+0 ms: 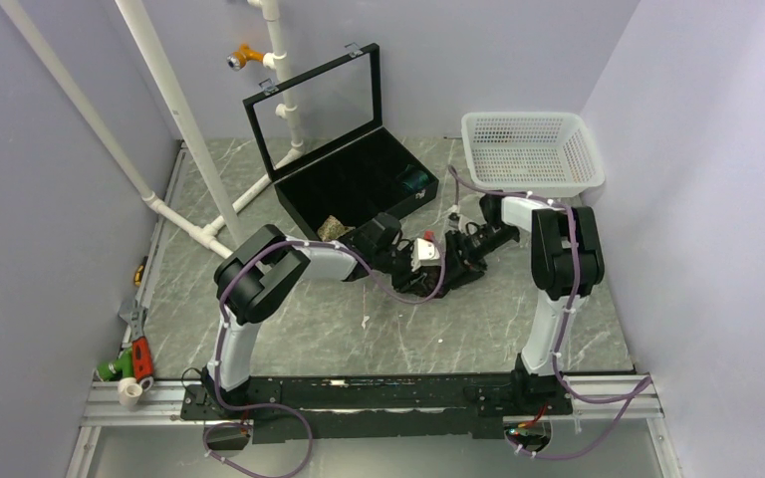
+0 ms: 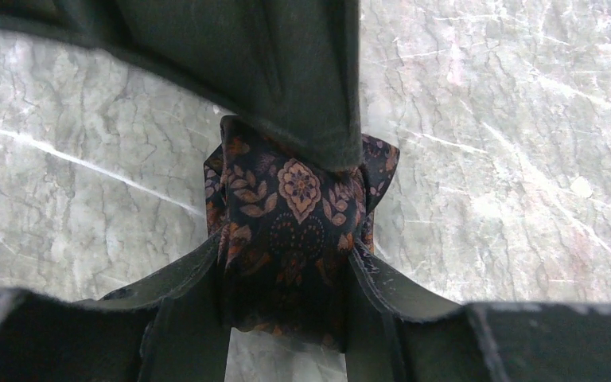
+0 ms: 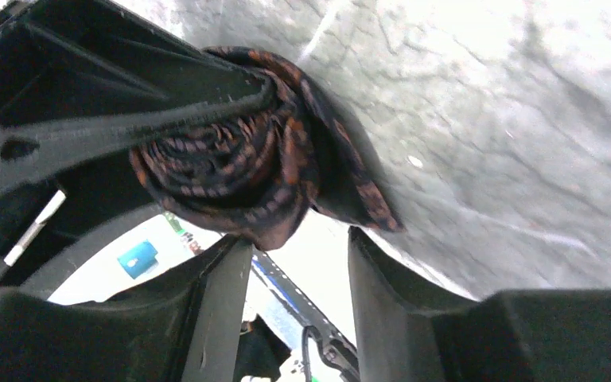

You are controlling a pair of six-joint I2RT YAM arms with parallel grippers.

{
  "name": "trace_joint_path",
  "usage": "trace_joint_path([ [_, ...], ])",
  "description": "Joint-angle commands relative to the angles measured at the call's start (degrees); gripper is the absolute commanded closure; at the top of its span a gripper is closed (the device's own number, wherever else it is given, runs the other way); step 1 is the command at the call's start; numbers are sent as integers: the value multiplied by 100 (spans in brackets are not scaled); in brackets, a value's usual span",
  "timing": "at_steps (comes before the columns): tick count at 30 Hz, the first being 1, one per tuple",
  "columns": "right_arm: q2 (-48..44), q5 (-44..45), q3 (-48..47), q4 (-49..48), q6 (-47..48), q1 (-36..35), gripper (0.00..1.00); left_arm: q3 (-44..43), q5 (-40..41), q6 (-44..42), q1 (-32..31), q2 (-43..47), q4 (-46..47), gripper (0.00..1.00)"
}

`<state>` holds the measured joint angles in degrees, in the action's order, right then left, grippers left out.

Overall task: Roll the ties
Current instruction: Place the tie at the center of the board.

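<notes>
While L claw (image 2: 286, 251) grips maroon tie (image 2: 298, 191) (R claw (image 3: 296, 240) parted), box (image 1: 354, 189) holds tan tie (image 1: 333, 227).

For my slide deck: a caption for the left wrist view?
Left claw pinches a rolled dark floral tie over the marbled tabletop.

My overhead camera looks down on the whole table (image 1: 289, 329) from its near edge; both wrist cameras sit close, sharing the rolled tie (image 2: 294, 215).
</notes>
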<state>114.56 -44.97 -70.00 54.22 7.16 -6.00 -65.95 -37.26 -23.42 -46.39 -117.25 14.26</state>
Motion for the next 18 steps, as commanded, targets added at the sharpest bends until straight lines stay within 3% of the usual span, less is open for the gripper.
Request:
trace_joint_path([
  [1,-566,257,146,-144,153,249,46,33,-315,299,120,-311,-685,69],
  [6,-659,343,377,-523,-227,319,11,1,-422,368,139,-408,-815,70],
  [9,-530,207,431,-764,-381,331,1,-30,-424,341,143,-413,-869,70],
  [15,-58,-291,527,-1608,-859,286,2,-30,-418,236,147,-438,-922,70],
  [18,149,-729,456,-1803,-1009,190,19,-12,-407,224,147,-431,-919,70],
])
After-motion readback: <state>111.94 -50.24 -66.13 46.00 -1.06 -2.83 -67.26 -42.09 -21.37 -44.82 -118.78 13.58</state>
